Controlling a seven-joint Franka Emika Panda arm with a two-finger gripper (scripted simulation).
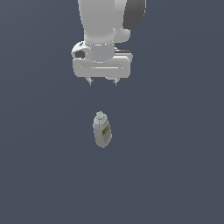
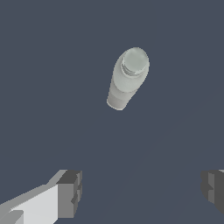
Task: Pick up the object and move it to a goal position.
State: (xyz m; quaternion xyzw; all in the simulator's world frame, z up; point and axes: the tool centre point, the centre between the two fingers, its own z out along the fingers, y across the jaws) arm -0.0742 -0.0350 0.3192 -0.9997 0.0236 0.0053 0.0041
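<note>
— Where is the small pale grey-white bottle with the narrower cap and green-and-white label?

— Standing alone on the plain dark grey-blue surface, cap up, leaning slightly, label facing the exterior view's right.

— And the white robot gripper?

— Above the bottle and apart from it, fingers spread wide, nothing between them. In the wrist view, the bottle lies outside the gap.

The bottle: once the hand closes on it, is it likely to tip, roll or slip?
The bottle stands upright on a narrow base, so a nudge could probably tip it. Its smooth sides may slip between the fingers. It looks rigid and likely light. The open hand hangs above it.
</note>
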